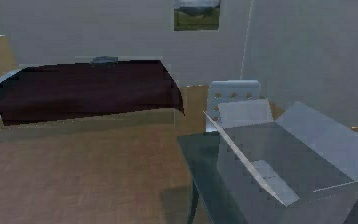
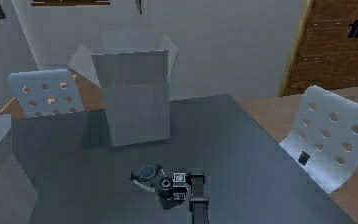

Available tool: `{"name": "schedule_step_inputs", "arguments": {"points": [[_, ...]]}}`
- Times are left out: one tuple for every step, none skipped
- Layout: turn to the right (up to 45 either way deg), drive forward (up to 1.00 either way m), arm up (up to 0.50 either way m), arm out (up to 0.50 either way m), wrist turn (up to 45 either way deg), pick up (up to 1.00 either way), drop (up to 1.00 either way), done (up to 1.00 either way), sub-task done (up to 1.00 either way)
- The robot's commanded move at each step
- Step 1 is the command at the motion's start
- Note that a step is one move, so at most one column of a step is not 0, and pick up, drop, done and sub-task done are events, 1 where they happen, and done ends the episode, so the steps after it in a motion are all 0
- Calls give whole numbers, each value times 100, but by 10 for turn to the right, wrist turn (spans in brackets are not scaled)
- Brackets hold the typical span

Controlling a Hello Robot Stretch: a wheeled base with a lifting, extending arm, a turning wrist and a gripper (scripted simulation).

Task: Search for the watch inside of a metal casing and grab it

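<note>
In the arm side view the arm [image 2: 199,205] rises from the bottom edge over the dark bench [image 2: 247,140]. At its end the tool [image 2: 154,182] meets a round grey thing [image 2: 144,176] lying on the bench. It is too small to name it surely as the watch, and I cannot tell if the tool grasps it or anything. Behind stands an open box [image 2: 137,95], its inside hidden. White chairs [image 2: 45,95] stand at both sides, the right one cut off. In the forward view a bed [image 1: 87,90] carries a grey blob [image 1: 104,61] near the wall
</note>
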Motion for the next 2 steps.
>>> {"name": "schedule_step_inputs", "arguments": {"points": [[0,0,0,0,0,100,0,0,0],[0,0,10,0,0,0,0,0,0]]}}
